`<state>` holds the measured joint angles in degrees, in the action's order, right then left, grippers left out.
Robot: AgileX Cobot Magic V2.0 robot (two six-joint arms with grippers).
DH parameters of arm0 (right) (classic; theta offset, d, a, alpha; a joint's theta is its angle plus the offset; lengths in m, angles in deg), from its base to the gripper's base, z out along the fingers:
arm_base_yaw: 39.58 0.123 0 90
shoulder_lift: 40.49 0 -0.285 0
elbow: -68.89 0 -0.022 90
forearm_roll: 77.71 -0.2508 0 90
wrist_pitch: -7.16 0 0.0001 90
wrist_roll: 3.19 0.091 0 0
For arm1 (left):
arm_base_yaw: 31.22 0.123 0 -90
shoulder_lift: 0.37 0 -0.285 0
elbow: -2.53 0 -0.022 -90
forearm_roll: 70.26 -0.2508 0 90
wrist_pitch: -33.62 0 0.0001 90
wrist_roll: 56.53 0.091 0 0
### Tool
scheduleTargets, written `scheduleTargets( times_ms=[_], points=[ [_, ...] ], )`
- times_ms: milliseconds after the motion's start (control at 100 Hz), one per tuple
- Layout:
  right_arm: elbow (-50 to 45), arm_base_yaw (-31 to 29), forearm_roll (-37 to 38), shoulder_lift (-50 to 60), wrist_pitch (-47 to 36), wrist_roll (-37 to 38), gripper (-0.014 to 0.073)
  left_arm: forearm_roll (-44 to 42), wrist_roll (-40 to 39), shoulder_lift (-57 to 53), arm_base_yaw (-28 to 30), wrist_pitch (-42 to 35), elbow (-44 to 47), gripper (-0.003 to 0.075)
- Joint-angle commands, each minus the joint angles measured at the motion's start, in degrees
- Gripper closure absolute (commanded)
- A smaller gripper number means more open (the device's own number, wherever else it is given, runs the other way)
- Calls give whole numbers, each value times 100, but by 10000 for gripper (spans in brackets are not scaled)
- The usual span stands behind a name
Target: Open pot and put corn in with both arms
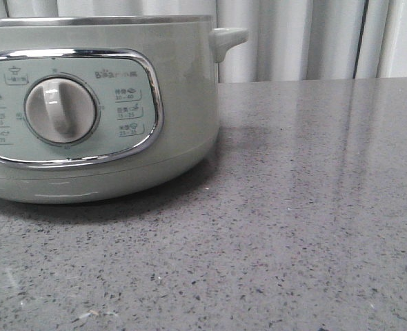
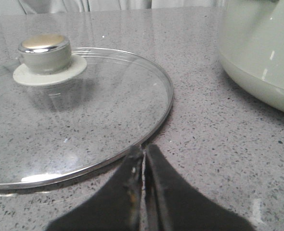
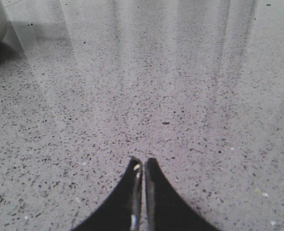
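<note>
- Large round pale sage-green electric pot (image 1: 100,103) stood at the left of the speckled grey stone counter (image 1: 293,227), chrome-framed panel and grey-white dial (image 1: 61,110) facing the front camera; interior hidden.
- Round glass lid (image 2: 84,120) with cream-and-metal knob (image 2: 45,53) lay flat on the counter just beside the pot — judged set aside to free the opening.
- Left gripper (image 2: 143,159) hung low at the lid's rim, fingers pressed together, clasping nothing.
- Right gripper (image 3: 142,168) hovered over bare counter, fingers likewise together and empty.
- Yellow corn cob appeared in no view — possibly already inside the pot; could not be confirmed.
</note>
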<state>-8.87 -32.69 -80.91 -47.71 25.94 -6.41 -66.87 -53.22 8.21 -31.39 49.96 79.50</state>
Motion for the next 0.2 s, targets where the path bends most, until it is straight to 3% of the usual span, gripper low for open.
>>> scheduleTargets(
  times_ms=[0, 190],
  points=[
    [-109, -43, -58, 127, -116, -39, 638, 14, -50, 50, -1, -430, 157, 741],
    [-109, -43, -58, 127, -116, -39, 637, 14, -50, 50, -1, -430, 157, 741]
  ],
)
